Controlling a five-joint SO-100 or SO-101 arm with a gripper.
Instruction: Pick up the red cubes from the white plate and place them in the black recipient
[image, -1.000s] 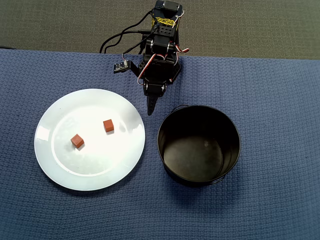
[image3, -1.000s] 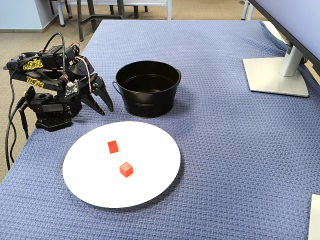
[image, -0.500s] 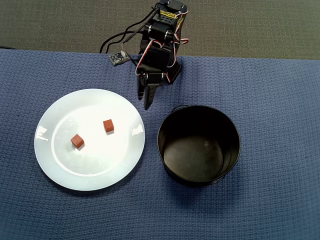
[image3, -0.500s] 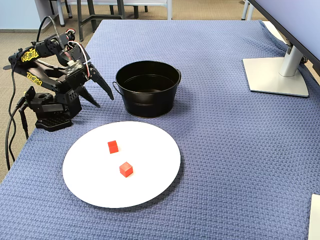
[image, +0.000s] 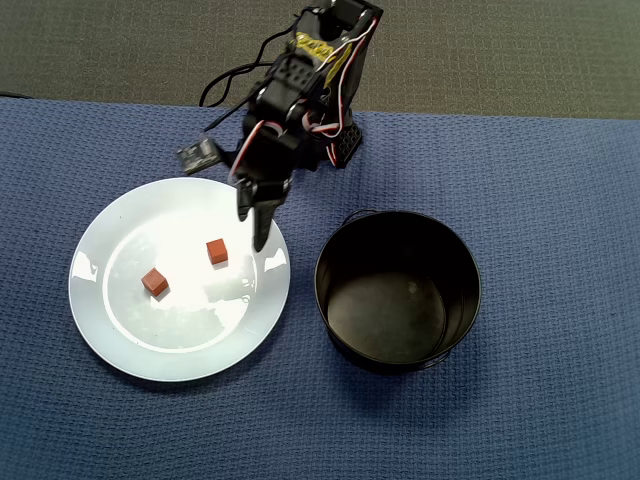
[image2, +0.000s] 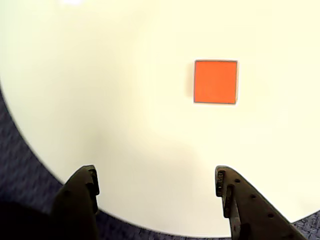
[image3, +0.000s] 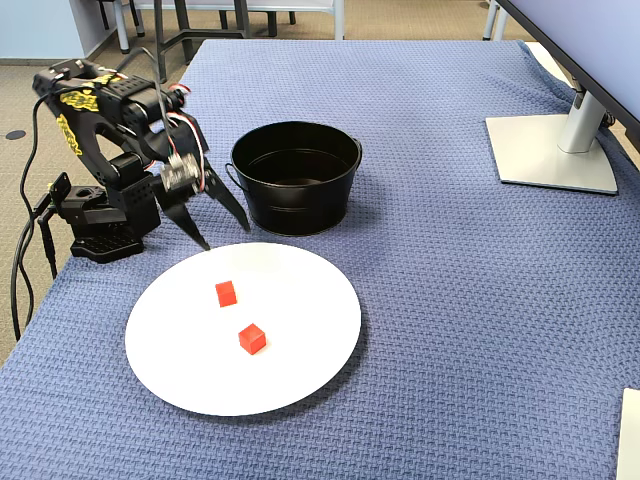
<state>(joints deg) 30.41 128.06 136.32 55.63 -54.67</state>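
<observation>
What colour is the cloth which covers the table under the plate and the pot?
Blue, with a fine woven texture; the table cloth shows best in the fixed view.

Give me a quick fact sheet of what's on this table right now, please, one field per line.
Surface: blue woven cloth
White plate: round, glossy, beside the pot
Red cubes: two on the plate, apart; one nearer the arm, one farther
Black pot: empty, wire handle
Gripper: open, above the plate's edge, holding nothing
Wrist view: one cube ahead of the open fingers
Cubes in pot: none
Also there: monitor stand at the table's far corner in the fixed view
</observation>
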